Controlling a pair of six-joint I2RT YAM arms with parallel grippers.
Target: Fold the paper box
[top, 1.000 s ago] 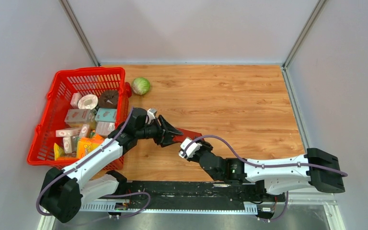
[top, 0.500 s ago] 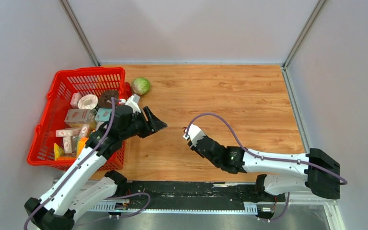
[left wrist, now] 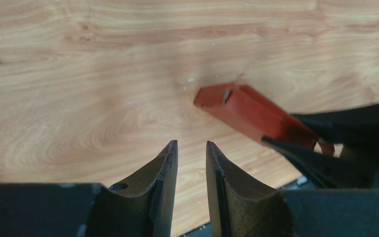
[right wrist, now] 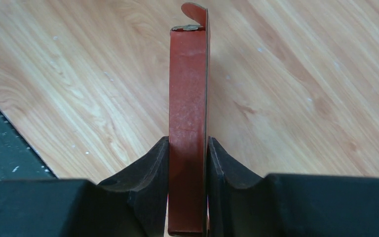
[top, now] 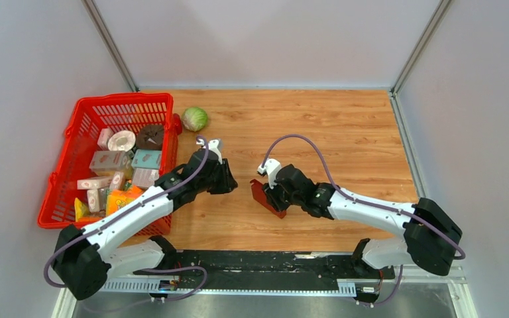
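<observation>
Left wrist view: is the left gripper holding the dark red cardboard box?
No, the left gripper is empty; the dark red cardboard box sits in the right gripper.

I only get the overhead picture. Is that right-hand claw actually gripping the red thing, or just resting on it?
Observer: Gripping. The right wrist view shows the box clamped edge-on between the jaws of the right gripper.
Operator: And the left one, is it holding anything?
Observer: No. In its wrist view the left gripper has a narrow gap with nothing in it; the box is ahead and to the right, apart from it.
Operator: Is the box closed up?
Observer: Not fully, it seems: a rounded flap sticks out past its far end.
</observation>
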